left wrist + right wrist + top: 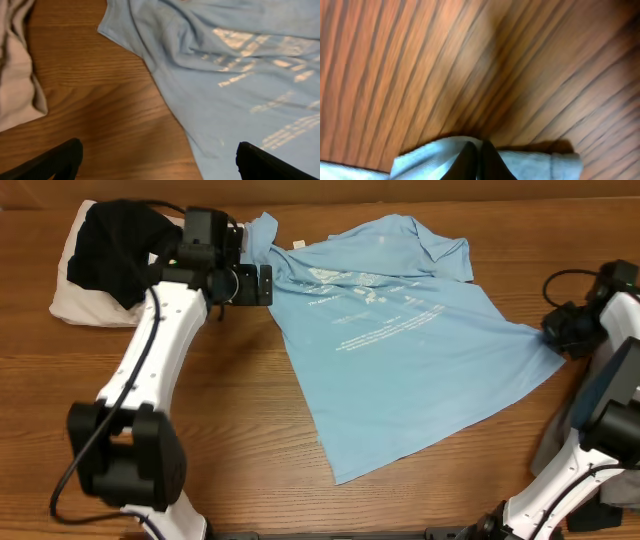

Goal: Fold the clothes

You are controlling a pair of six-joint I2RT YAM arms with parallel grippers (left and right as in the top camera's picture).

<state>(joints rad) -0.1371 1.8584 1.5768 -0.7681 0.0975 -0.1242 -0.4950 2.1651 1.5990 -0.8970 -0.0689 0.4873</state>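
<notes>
**Right tool point(552, 330) nips T-shirt point(400, 350) hem, left tool point(262, 285) hangs wide open**

At 3 o'clock on the table point(250, 430), the right tool is closed on a small fold at what looks like a hem corner of the sky-blue T-shirt. The left tool is at 10 o'clock with its jaws fully apart over the shirt's sleeve side, gripping nothing. The shirt lies spread but skewed across the middle of the table with its lettering showing. Its neck points toward 11 o'clock and its hem toward 5 (the sleeve at 1 o'clock is rumpled). A black garment point(115, 245) sits on a beige garment point(70, 300) in the 10 o'clock corner, just beyond the left tool.

The shirt looks thin, light and limp. It would likely drag and wrinkle on the wood and would not hold a crease by itself. The stitched edges seem the surest places to grip: hem corners, shoulder seams and sleeve ends. A pull from one corner alone would probably skew the shirt further.

Only the overhead view shows the shirt's whole outline and both arms. The right wrist view shows the pinch itself, with dark fingertips point(470, 159) pressed together and cloth bunched around them. The left wrist view shows bare wood and the shirt's side edge below the open jaws, with beige cloth at 9 o'clock.
</notes>
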